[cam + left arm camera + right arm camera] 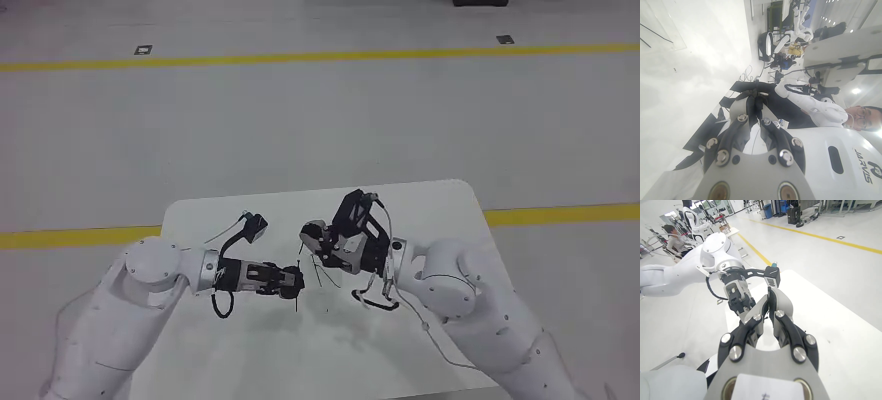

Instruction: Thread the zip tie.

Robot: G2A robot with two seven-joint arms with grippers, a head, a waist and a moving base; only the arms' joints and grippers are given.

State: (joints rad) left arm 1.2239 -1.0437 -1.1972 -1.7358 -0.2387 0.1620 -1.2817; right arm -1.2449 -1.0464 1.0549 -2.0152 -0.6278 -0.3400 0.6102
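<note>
My right gripper [769, 300] is shut on a thin black zip tie [768, 290], whose strip stands up between the fingertips. In the top view that gripper [312, 241] hangs over the middle of the white table [430, 210], and the tie [318, 272] trails down from it. Just beside it, my left gripper [292, 282] is shut on a black piece of zip tie [753, 93] pinched at its fingertips [750, 102]. The right wrist view has the left gripper [741, 306] close behind the right fingers. Whether both hold the same tie I cannot tell.
Two loose black zip ties [659, 35] lie on the table farther off in the left wrist view. The table's far edge [320, 193] runs just beyond the grippers, with grey floor and a yellow line [320, 57] past it.
</note>
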